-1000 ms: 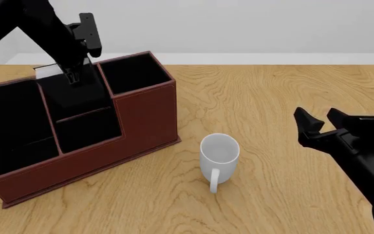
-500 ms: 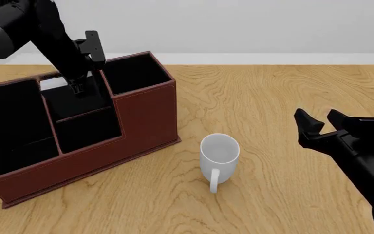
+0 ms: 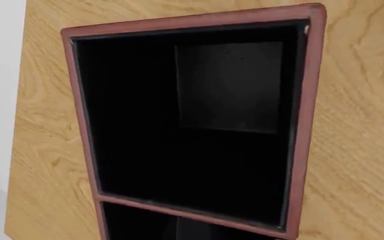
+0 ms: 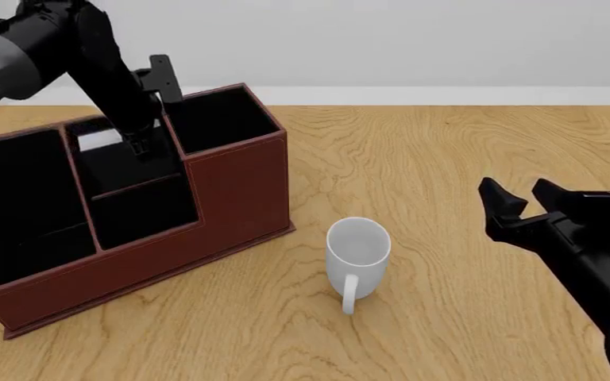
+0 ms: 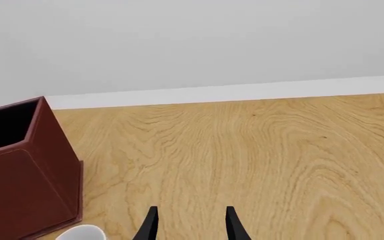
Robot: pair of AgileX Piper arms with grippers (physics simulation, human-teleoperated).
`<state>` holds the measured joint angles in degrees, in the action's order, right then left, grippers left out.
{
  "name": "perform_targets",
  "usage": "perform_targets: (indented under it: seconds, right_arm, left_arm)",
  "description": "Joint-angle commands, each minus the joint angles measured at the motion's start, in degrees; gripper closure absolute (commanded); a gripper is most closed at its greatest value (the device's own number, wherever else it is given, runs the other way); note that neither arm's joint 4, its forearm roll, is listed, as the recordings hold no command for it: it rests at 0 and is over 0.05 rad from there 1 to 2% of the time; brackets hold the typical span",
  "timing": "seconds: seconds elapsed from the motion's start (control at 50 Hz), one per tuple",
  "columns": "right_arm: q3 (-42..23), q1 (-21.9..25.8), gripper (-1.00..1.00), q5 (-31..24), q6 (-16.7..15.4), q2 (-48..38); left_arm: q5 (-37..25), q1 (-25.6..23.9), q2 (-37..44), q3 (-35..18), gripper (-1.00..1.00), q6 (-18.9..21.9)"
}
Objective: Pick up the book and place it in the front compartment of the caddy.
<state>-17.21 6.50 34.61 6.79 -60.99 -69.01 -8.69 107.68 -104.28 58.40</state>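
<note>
The reddish-brown caddy stands at the left of the table. The black book leans in its middle section, behind the low divider, with its white page edge showing at the top. My left gripper reaches down onto the book's top edge and looks shut on it. The left wrist view looks down into a black-walled caddy compartment, and the dark fingertips show close together at its bottom edge. My right gripper hovers open and empty over the table at the right, its fingertips apart.
A white mug stands upright just right of the caddy's front corner, its handle toward me. Its rim shows beside the caddy's corner in the right wrist view. Bare wooden table lies between the mug and the right arm.
My left gripper has lowered the book deeper into the caddy's middle section and shifted slightly right. The right arm has stayed still.
</note>
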Motion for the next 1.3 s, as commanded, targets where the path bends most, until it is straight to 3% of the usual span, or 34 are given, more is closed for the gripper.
perform_targets:
  seconds: [0.02, 0.46, 0.48, 0.66, 0.9, 1.14, 1.24, 1.3]
  right_arm:
    - [0.0, -0.1, -1.0, 0.4, 0.0, -0.6]
    - [0.2, 0.0, -1.0, 0.4, -0.1, -0.5]
    - [0.2, -0.1, -1.0, 0.5, -0.1, -0.6]
    - [0.0, 0.1, -1.0, 0.2, -0.1, -0.5]
    - [-0.1, 0.2, -1.0, -0.3, -0.2, 0.1]
    - [-0.7, 0.5, -1.0, -1.4, -0.2, 0.9]
    - [-0.7, 0.9, -1.0, -1.7, -0.2, 1.4]
    - [-0.8, 1.2, -1.0, -2.0, -0.2, 1.7]
  left_arm:
    - [2.1, 0.0, 0.7, 2.8, 1.0, 0.8]
    - [6.5, 2.5, 0.6, 6.4, 1.0, 2.1]
    - [6.1, 2.3, 0.8, 6.0, -1.0, 1.6]
    - [6.7, 3.0, 0.5, 5.9, -1.0, 2.5]
    - [2.7, 0.4, -0.2, 1.3, -1.0, -0.3]
    - [0.3, 2.8, -5.5, 2.7, -1.0, 2.3]
    - [-0.9, 1.7, -7.9, 4.5, -1.0, 0.3]
    - [-0.8, 3.4, -9.2, 5.6, -1.0, 2.3]
